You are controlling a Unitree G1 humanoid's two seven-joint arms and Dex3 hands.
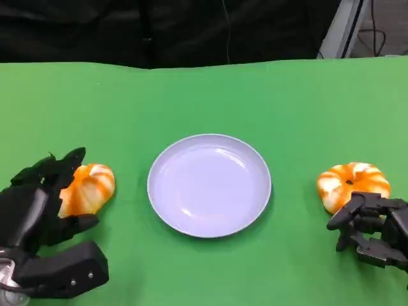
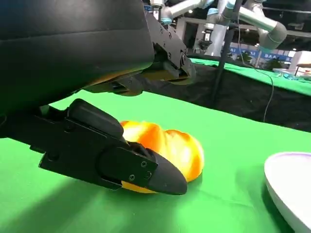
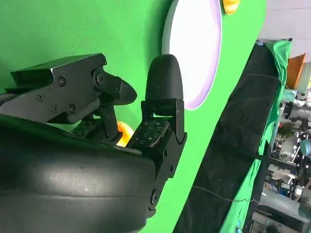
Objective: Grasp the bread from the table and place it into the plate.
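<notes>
Head view: left hand (image 1: 44, 204) cups left bread (image 1: 89, 188).

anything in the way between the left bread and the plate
Nothing visible. The bread lies at the left hand, whose fingers wrap around it, and only bare green table lies between it and the plate.

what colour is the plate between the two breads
Pale lavender-white plate, plain with no pattern; clearest in the head view.

table (image 1: 191, 95): green cloth | plate (image 1: 209, 185): centre | left bread (image 1: 89, 189) | right bread (image 1: 352, 183)
</notes>
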